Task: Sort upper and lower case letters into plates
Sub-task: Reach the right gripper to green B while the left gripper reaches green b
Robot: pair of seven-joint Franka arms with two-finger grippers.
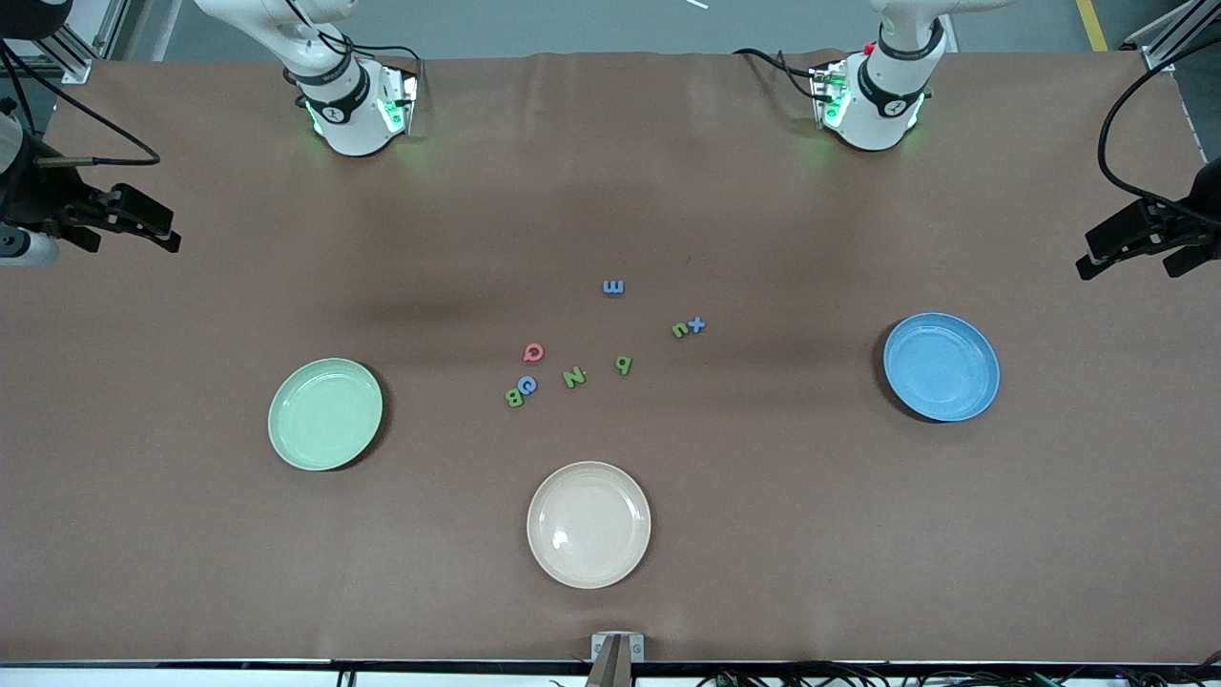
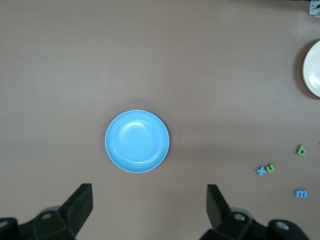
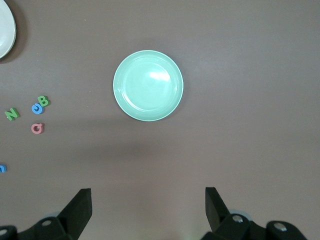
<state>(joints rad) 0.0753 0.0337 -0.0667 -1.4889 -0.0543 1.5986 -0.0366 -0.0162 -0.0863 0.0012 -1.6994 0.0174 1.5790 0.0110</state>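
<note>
Cream plate (image 1: 589,524) sits nearest, letters (image 1: 573,376) loose at its 12 o'clock between empty green plate (image 1: 325,414) and blue plate (image 1: 941,366); left gripper (image 2: 149,205) and right gripper (image 3: 148,206) hang wide open, empty, sorting unstarted.

Letters (image 1: 610,348) lie loose on the table (image 1: 610,191) between two plates (image 1: 325,414), one plate toward each arm's end, a third plate (image 1: 589,524) nearer the camera than the letters, nothing in any plate
</note>
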